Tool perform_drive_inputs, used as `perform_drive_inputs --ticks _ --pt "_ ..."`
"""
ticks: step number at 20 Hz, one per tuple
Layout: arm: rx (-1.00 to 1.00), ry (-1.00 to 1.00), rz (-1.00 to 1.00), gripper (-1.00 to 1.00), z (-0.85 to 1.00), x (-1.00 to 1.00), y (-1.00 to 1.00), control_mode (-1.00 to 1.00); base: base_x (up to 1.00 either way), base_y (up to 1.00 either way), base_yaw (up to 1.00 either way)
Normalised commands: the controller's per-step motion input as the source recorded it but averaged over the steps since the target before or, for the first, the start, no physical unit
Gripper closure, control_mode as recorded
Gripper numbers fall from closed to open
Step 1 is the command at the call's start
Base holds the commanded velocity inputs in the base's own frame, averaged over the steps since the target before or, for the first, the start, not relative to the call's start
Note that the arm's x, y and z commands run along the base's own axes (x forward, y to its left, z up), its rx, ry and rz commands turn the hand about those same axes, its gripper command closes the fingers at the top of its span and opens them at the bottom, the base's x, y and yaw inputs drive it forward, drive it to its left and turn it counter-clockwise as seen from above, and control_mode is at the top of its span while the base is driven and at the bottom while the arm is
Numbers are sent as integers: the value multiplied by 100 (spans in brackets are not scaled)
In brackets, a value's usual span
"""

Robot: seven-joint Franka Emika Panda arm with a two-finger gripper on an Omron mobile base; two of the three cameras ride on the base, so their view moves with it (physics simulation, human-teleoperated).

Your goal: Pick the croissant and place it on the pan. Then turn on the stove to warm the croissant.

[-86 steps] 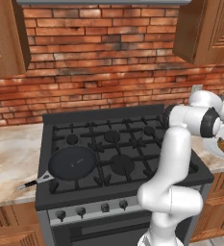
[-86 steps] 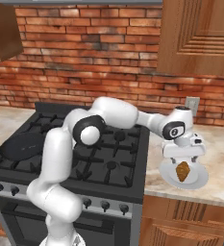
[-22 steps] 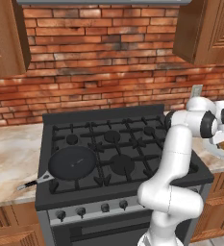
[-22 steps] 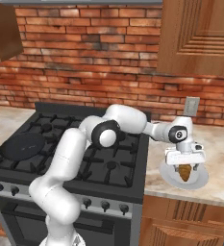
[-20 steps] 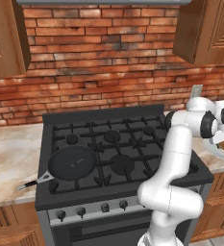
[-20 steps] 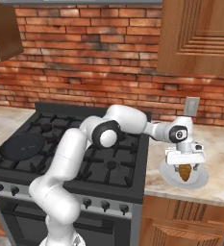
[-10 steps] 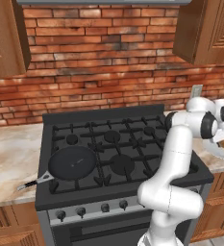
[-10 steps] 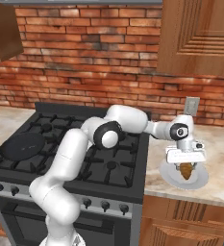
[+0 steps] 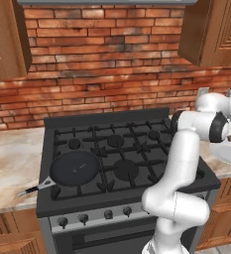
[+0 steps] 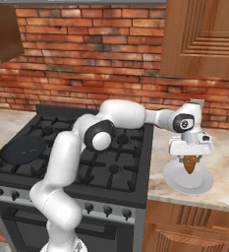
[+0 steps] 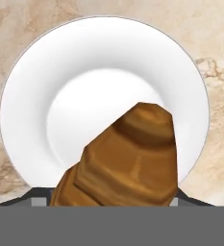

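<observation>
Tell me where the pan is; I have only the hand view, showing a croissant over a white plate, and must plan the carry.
Observer: The pan sits on the front left burner of the stove; the plate is on the counter right of the stove.
Operator: Which way is its handle?
Observer: The handle points out past the stove's front left corner.
Operator: Is the croissant gripped?
Observer: From the right base view, the gripper is closed on the top of the croissant, directly over the plate.
</observation>
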Motion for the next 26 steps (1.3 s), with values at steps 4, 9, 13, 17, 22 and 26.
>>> perform_drive_inputs --ticks 4,9,13,17,22,26 --pt "-5 -12 0 100 22 -18 54 -100 0 0 0" --pt "-5 -11 1 100 9 -3 75 -100 0 0 0" --pt "-6 -12 3 100 16 -5 89 -100 0 0 0" --pt "-11 -15 3 100 35 -20 87 -100 0 0 0" --pt "-8 -16 2 100 39 -23 61 -100 0 0 0" --pt "0 0 0 100 0 0 1 -100 0 0 0"
